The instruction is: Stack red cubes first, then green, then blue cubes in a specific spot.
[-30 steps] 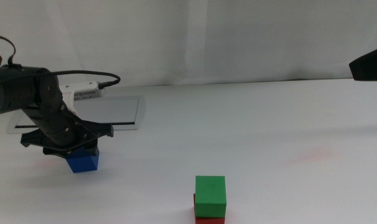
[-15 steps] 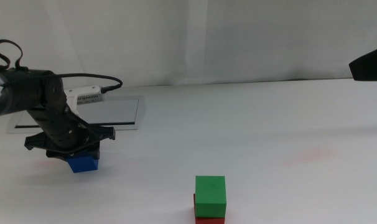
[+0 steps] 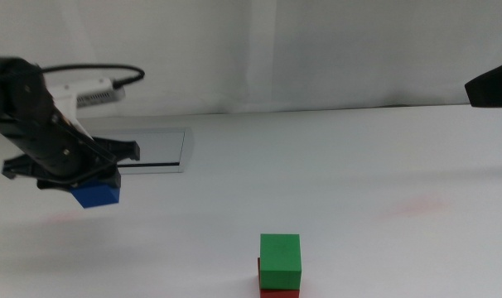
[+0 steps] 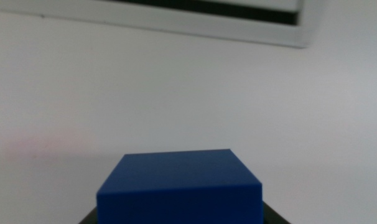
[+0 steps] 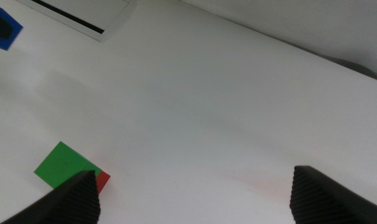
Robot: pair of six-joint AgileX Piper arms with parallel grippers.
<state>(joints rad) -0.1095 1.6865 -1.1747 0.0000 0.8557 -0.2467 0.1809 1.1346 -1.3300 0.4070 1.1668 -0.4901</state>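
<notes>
My left gripper (image 3: 92,187) is shut on the blue cube (image 3: 98,194) and holds it lifted above the table at the left; the left wrist view shows the blue cube (image 4: 180,189) filling the space between the jaws. At the front centre, the green cube (image 3: 280,258) sits on the red cube (image 3: 279,292), of which only a sliver shows. In the right wrist view the green cube (image 5: 64,165) covers most of the red cube (image 5: 102,181). My right gripper (image 5: 191,193) stands open, high at the right, far from the cubes.
A grey-framed flat panel (image 3: 156,150) lies on the white table behind the left arm. Part of the right arm (image 3: 493,87) shows at the right edge. A faint pink mark (image 3: 417,204) is on the tabletop at the right.
My left gripper has risen with the blue cube, lifting it off the table and shifting slightly left. The green-on-red stack and the right arm have not moved.
</notes>
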